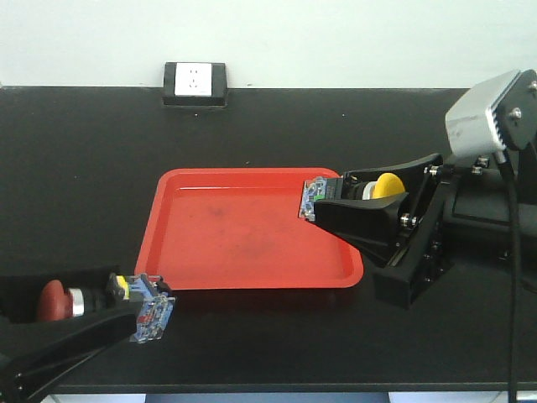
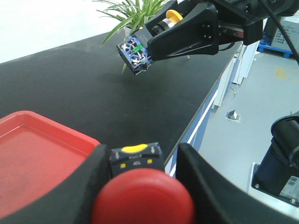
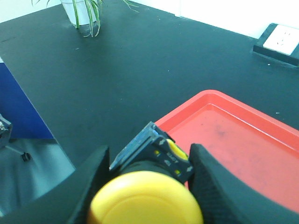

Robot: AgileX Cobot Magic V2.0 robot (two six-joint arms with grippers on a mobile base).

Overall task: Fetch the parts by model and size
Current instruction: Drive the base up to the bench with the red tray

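Observation:
My left gripper (image 1: pixel 134 307) is shut on the red-capped switch (image 1: pixel 54 300) in front of the red tray's (image 1: pixel 252 282) near-left corner. The switch's blue-and-clear contact block (image 1: pixel 152 309) points toward the tray. In the left wrist view the red cap (image 2: pixel 142 198) fills the space between the fingers of the left gripper (image 2: pixel 142 148). Over the tray's right rim, my right gripper (image 1: pixel 331 198) is shut on the yellow-capped switch (image 1: pixel 388 186), held above the surface. In the right wrist view the yellow cap (image 3: pixel 145 198) sits in the right gripper (image 3: pixel 148 149), with the tray (image 3: pixel 243 135) beyond.
A white wall socket in a black box (image 1: pixel 195 82) stands at the table's back edge. A potted plant (image 2: pixel 135 14) sits at one end of the black table (image 1: pixel 84 168). The table's front edge (image 2: pixel 201 116) drops to the floor. The tray holds nothing.

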